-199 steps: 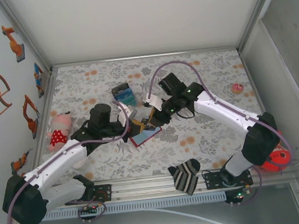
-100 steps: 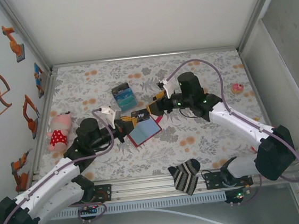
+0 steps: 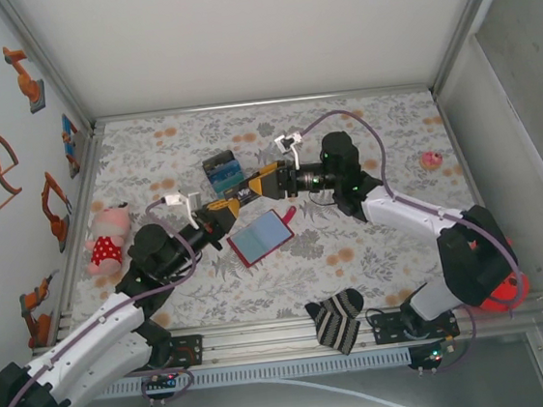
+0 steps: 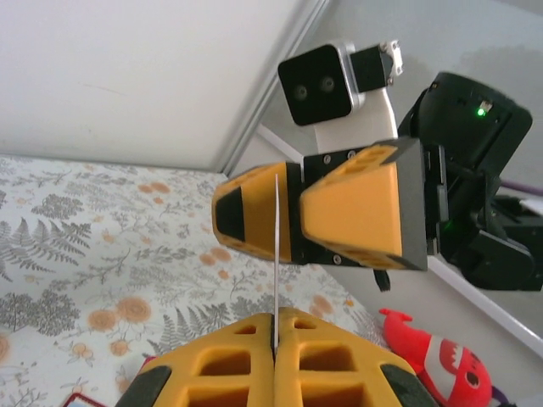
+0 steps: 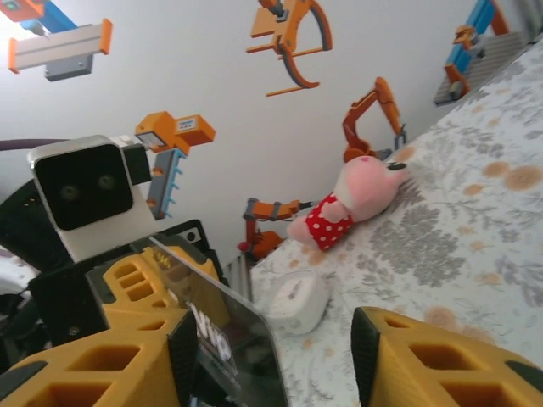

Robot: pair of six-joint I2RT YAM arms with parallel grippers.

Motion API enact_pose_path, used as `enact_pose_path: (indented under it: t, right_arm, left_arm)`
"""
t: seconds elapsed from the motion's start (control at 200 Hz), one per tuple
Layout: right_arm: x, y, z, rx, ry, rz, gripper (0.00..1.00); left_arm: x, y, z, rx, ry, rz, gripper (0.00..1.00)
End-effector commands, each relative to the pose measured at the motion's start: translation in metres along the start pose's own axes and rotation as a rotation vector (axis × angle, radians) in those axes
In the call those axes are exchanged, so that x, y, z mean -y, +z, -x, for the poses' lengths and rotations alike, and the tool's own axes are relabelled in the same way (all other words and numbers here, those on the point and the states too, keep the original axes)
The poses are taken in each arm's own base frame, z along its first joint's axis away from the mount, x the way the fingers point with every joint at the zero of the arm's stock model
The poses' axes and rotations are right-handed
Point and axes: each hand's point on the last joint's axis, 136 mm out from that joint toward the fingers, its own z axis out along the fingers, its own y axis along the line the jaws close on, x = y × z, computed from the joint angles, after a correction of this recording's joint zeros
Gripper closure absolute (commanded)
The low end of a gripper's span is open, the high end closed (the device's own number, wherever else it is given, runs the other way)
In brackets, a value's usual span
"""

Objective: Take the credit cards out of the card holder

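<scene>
The red card holder (image 3: 260, 235) lies open on the table, its blue-grey inside facing up. Up and left of it my left gripper (image 3: 222, 211) is shut on a dark credit card (image 3: 246, 196) with white lettering, held off the table. In the left wrist view the credit card (image 4: 277, 254) runs edge-on out of the left gripper (image 4: 277, 320). My right gripper (image 3: 256, 188) is open around the card's far end. The credit card (image 5: 225, 339) rests against one finger and the other finger (image 5: 441, 365) stands well apart. A small stack of teal and blue cards (image 3: 223, 173) lies behind.
A pink plush toy (image 3: 110, 238) sits at the left wall. A striped sock (image 3: 337, 319) lies at the near edge, a small pink thing (image 3: 432, 159) at far right, and a red toy (image 3: 502, 286) by the right arm's base. A small white box (image 5: 297, 301) lies near the plush toy.
The left gripper has drawn the dark card up and left, away from the card holder. The right gripper backed off to the right, then came left around the card's free end.
</scene>
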Motion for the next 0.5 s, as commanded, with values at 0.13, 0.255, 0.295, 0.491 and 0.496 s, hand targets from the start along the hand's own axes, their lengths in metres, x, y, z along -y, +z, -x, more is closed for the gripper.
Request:
enact_pose_path:
  t: [0.13,0.255,0.295,0.491,0.496]
  right_arm:
    - [-0.030,0.001,0.006,-0.011,-0.065,0.120,0.84]
    - [-0.035,-0.002,0.006,-0.012,-0.088,0.120,1.00]
    - [-0.036,-0.003,0.004,-0.019,-0.093,0.110,1.00]
    - [-0.035,-0.013,-0.009,-0.090,-0.175,0.026,1.00]
    - [-0.035,-0.013,-0.010,-0.092,-0.177,0.025,1.00]
  left_arm:
    - [0.005,0.002,0.015,0.061,-0.014,-0.013,0.98]
    - [0.000,0.001,0.015,0.034,0.010,0.034,0.76]
    - [-0.002,0.000,0.014,0.019,0.025,0.051,0.70]
    - [-0.004,-0.012,0.019,-0.066,0.167,0.134,0.41]
    - [-0.003,-0.012,0.019,-0.069,0.170,0.134,0.40]
